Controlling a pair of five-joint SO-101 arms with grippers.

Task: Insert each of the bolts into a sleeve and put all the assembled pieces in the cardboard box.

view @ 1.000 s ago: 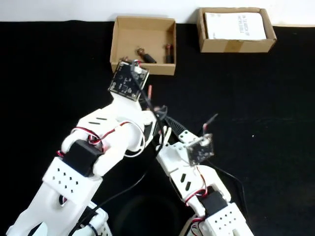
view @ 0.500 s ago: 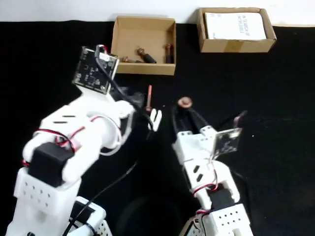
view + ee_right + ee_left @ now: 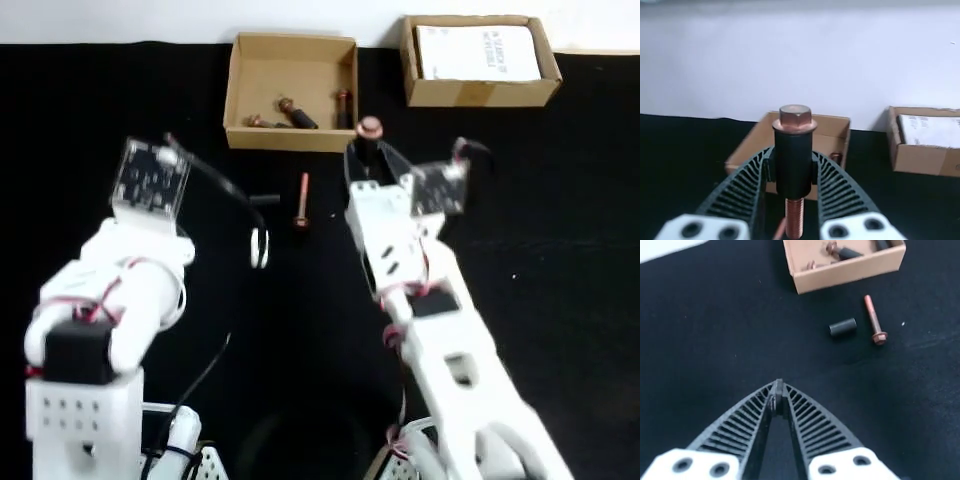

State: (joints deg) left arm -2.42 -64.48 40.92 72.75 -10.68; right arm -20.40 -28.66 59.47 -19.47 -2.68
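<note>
Black table [image 3: 90, 110], seen from the operator's side.

Cardboard box [image 3: 237, 90] sits at 12 o'clock on the table. Inside, 3 assembled pieces [image 3: 297, 112] lie along its near wall, as far as I can count. A second box [image 3: 480, 94] with a white booklet [image 3: 478, 52] sits at 1 o'clock, not in use.

Right gripper [image 3: 792, 156]: claws clamped on a bolt-in-sleeve piece [image 3: 795, 117], held upright, hex head on top and thread showing below the sleeve. It hangs just off the cardboard box's 4 o'clock corner, not yet over the opening.

Left gripper [image 3: 779, 386]: claws together, holding nothing, at about 8 o'clock from the loose parts and well apart from them.

Loose bolt [image 3: 873, 320] and loose sleeve [image 3: 842, 328] lie side by side, not touching, at 6 o'clock from the cardboard box.

Judgement: 3 pieces boxed, 1 assembled and awaiting drop-off, 1 pair left to join and box. Task is well past halfway.
</note>
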